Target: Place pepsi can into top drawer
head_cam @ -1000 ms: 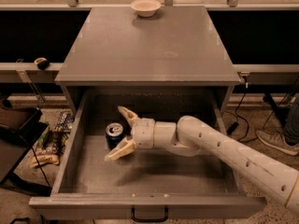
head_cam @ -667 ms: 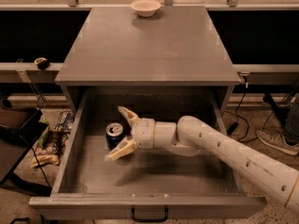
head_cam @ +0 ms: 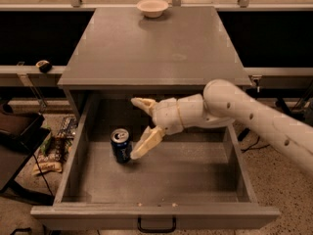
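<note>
The pepsi can point(head_cam: 121, 145) stands upright on the floor of the open top drawer point(head_cam: 161, 180), left of centre, dark blue with a silver top. My gripper point(head_cam: 137, 128) is inside the drawer just right of the can, raised a little above it. Its cream fingers point(head_cam: 145, 143) are spread wide apart and hold nothing. The lower finger's tip is close to the can's right side. The arm point(head_cam: 254, 116) reaches in from the right. The drawer's black handle point(head_cam: 156, 225) shows on the front panel.
A cream bowl point(head_cam: 152, 7) sits at the back of the cabinet top point(head_cam: 156, 48). Bags and clutter point(head_cam: 51, 148) lie on the floor left of the drawer. A rail with a small dark object point(head_cam: 43, 65) runs along the left.
The gripper has lifted and drawn slightly right, away from the can. The can stays standing in the drawer.
</note>
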`<state>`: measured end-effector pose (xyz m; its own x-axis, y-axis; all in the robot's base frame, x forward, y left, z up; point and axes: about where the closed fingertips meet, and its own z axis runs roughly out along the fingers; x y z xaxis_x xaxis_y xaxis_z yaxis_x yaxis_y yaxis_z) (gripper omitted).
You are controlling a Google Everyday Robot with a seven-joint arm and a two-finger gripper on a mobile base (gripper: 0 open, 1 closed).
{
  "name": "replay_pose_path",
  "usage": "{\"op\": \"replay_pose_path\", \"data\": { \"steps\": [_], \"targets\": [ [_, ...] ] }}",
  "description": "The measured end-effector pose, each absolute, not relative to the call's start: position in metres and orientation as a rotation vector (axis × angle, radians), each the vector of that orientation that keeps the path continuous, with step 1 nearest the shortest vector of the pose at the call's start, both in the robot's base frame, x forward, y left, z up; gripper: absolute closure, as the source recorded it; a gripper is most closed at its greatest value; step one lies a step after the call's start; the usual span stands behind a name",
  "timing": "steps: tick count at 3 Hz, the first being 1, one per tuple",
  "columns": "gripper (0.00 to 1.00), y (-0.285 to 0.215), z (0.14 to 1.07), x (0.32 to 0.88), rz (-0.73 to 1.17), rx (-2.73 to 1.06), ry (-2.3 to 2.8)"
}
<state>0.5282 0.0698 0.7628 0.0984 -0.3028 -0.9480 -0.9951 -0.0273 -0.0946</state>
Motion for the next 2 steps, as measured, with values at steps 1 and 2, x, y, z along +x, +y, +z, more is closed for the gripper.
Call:
{"op": "replay_pose_path", "data": {
  "steps": [1,2],
  "targets": [
    [0.0,0.028,0.804,0.54,0.9,-1.616,1.469],
    [0.0,-0.026,0.834,0.549,0.734,-1.703,1.642]
  ]
}}
